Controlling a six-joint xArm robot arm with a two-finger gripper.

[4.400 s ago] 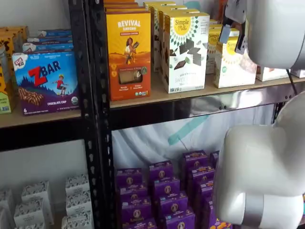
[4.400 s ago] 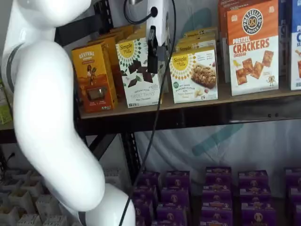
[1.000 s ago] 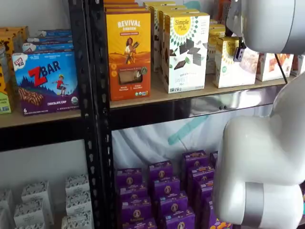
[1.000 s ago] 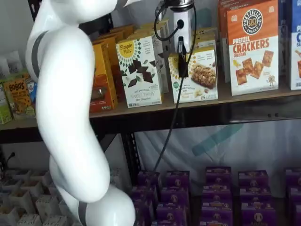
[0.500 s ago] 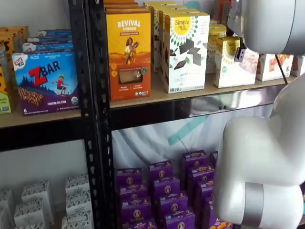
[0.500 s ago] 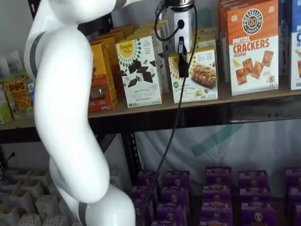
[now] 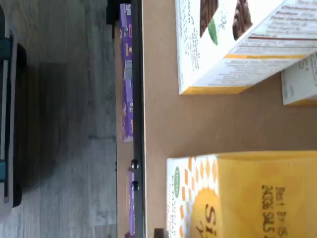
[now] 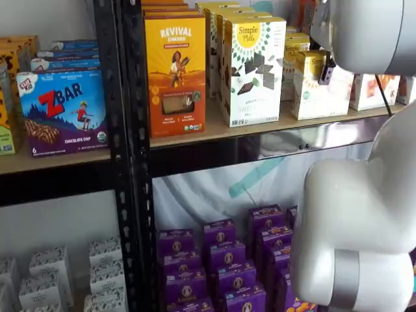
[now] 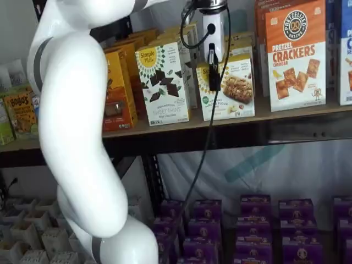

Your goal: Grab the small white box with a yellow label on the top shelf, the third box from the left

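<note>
Shelf views: gripper [image 9: 212, 66] at the small white box [image 9: 228, 87] on the top shelf [image 9: 286, 113].

I see the small white box standing upright on the shelf board, near the front edge, with the taller white box with chocolate pieces [image 9: 163, 82] just to its left and the orange pretzel cracker box [image 9: 295, 55] to its right. One black finger [image 9: 212, 69] hangs down over the front left part of the small box, side-on, with the cable [image 9: 206, 126] trailing below; I cannot tell whether the fingers are apart or clamped on the box. In a shelf view the white arm [image 8: 364, 32] covers the right part of that box [image 8: 315, 88]. Wrist view is turned on its side: yellow box top [image 7: 247, 196] close up, tan shelf board [image 7: 163, 109], purple boxes [image 7: 127, 89] below the rail.
</note>
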